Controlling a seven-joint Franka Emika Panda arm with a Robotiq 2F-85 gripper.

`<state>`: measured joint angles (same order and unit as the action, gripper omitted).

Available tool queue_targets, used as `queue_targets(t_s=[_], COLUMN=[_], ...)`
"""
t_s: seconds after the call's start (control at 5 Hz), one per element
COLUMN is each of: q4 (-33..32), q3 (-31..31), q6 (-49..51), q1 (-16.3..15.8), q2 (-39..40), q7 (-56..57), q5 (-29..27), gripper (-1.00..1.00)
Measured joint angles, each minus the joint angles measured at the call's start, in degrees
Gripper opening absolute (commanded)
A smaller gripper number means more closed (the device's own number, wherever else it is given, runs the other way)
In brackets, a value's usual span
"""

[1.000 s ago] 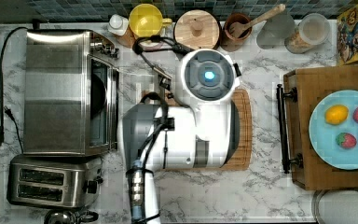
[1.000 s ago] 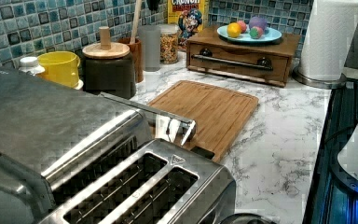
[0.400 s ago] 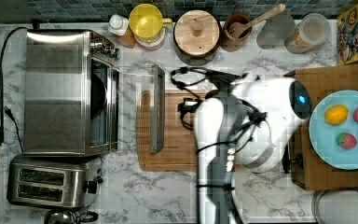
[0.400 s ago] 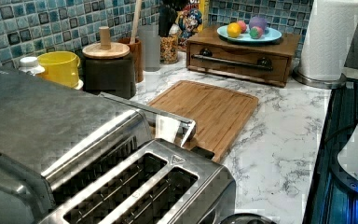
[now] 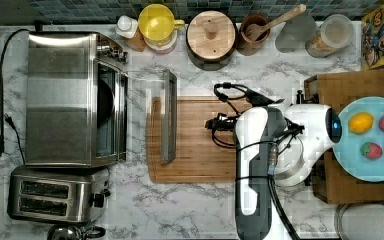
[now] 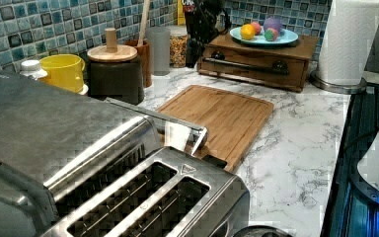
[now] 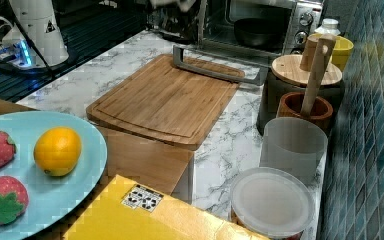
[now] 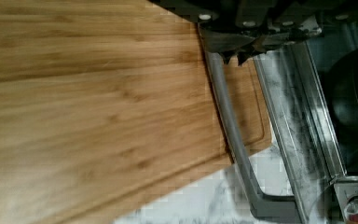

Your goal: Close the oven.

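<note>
the oven (image 5: 65, 100) stood at the left of the top view, its glass door (image 5: 147, 117) dropped flat and open, the bar handle (image 5: 168, 116) lying over the left edge of the wooden cutting board (image 5: 200, 150). a dark pan (image 7: 257, 31) sat inside the cavity, seen at the upper centre of the right view. the two-slot toaster (image 5: 55, 195) sat just below the oven in the top view's lower left. the gripper (image 8: 237, 49) hung over the board close beside the handle in the wrist view — its fingers were narrow. the white arm (image 5: 260, 165) filled the centre-right of the top view, next to a blue plate (image 5: 347, 160) of fruit on a wooden box (image 5: 340, 90) at the right edge. jars and a yellow cup (image 5: 157, 22) lined the top edge of the marble counter (image 5: 180, 210) — against blue tile.
</note>
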<state>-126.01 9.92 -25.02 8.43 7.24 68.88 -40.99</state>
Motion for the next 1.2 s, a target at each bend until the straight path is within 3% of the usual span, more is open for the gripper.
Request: queue_targets(t_s=[0.2,0.4,1.0,1.2], q4=[-2.2,-2.7,-2.6,-2.5], q3=[-1.8,-3.8,-11.1,-10.7], q6=[-2.3,-4.8,-19.8,-19.4], q1=[0.0,-1.4,-6.4,-7.3], q2=[2.3,4.4,10.4,11.4], q7=[6.3,8.7,8.7,8.7], q5=[-3.6,-3.7,-7.7,-7.7], gripper=[-1.00,-1.00,-1.00,-1.00])
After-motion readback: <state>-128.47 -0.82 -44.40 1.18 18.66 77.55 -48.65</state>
